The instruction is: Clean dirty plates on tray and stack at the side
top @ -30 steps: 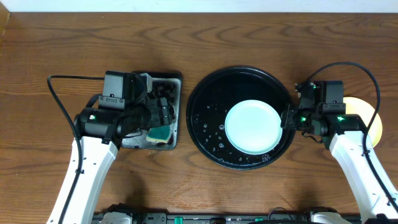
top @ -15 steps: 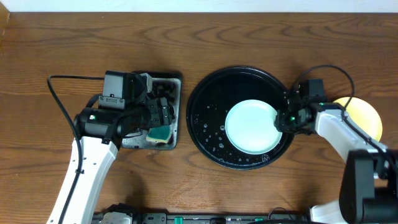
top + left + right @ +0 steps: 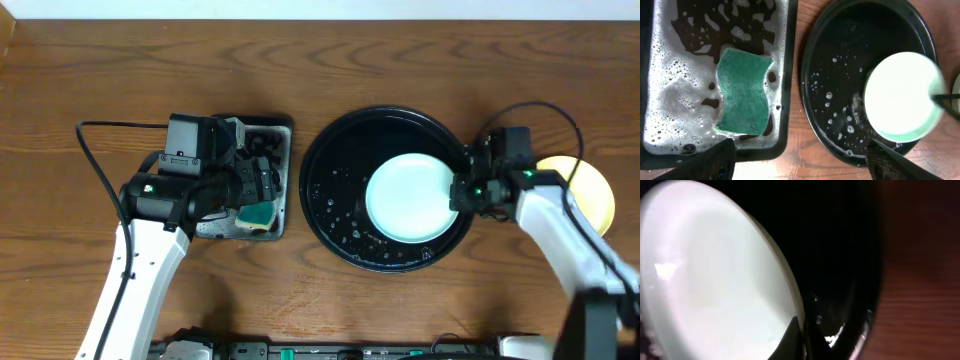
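Note:
One pale mint-blue plate (image 3: 408,196) lies in the right half of the round black tray (image 3: 330,150), among soap bubbles. My right gripper (image 3: 455,192) is at the plate's right edge and shut on its rim. The right wrist view shows the plate (image 3: 715,280) close up, with the right gripper (image 3: 802,330) pinching its thin rim against the dark tray (image 3: 840,255). My left gripper (image 3: 802,155) hangs open over the foamy sponge tray (image 3: 790,75) and holds nothing. A pale yellow plate (image 3: 592,190) rests on the table right of the tray, partly hidden by my right arm.
A green sponge (image 3: 258,213) lies in the soapy rectangular sponge tray (image 3: 285,130) left of the round tray. The left wrist view shows the sponge (image 3: 742,92) in foam. A black cable (image 3: 95,150) loops from my left arm.
My right gripper moved in from the tray's right rim and shut on the plate's right edge. The plate shifted slightly right. The left arm stayed still.

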